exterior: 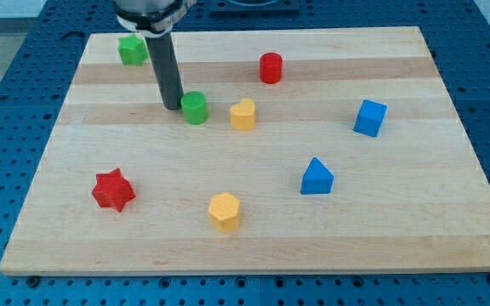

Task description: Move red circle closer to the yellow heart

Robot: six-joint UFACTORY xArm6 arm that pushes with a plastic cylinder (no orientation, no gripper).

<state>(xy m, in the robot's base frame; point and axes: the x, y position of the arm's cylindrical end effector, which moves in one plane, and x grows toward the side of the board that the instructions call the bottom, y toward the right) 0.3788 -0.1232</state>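
My tip [173, 106] just left of green circle [195, 108], holding nothing (bare rod); red circle [270, 67] up-right of yellow heart [242, 114], apart.

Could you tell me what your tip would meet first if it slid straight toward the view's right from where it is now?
Most likely the green circle, just right of my tip; the yellow heart lies beyond it.

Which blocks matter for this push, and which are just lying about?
Job: red circle; yellow heart; my tip, left of the green circle.
Lying about: green circle; green star; red star; yellow hexagon; blue cube; blue triangle.
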